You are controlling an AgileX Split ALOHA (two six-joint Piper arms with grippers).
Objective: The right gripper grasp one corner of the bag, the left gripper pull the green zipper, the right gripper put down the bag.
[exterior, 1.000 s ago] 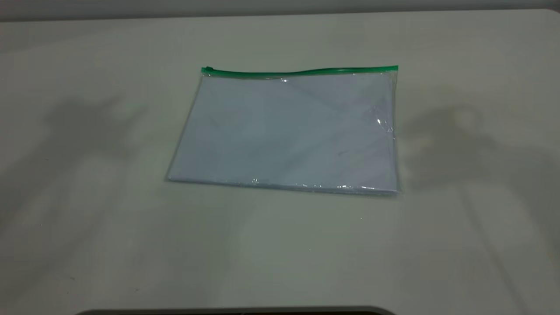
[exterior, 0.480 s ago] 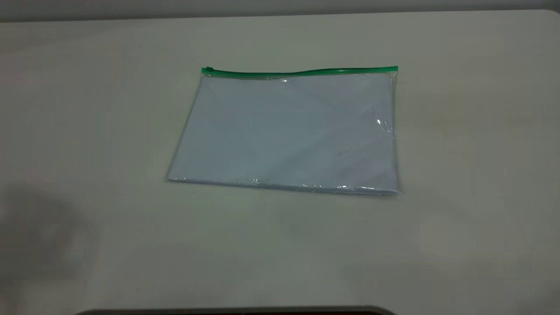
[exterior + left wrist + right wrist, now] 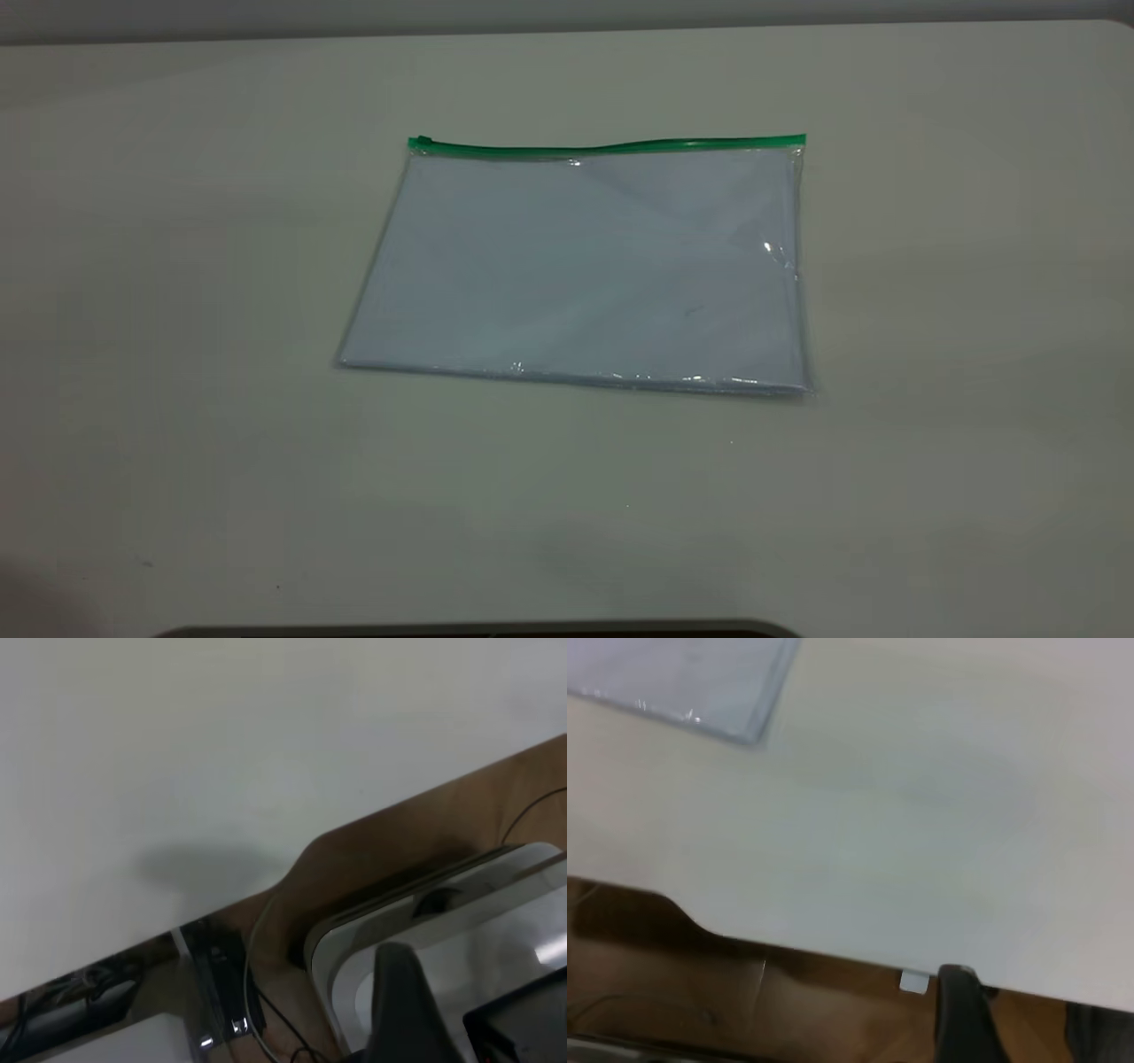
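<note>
clear plastic bag [image 3: 580,266] lay flat near the middle of the table [image 3: 930,496], with the green zipper [image 3: 611,145] along its far long edge and the small slider [image 3: 423,141] at the left end of this strip. nothing touched the bag. in the exterior view no arm was visible. the left gripper [image 3: 403,1010] showed only one dark finger in its wrist view, over the table edge and away from the bag, and the right gripper [image 3: 966,1019] also showed only one finger, with a corner of the bag far from it. i cannot tell if the fingers of each one were apart or together.

the step in hand was, i judge, the first one: the right gripper must reach a corner. a good choice would be a right corner, opposite to the slider, pinching the thin plastic low and firmly so it does not slip.

compared with one second before, the two arm shadows beside the bag were gone, and the bag had not moved.
</note>
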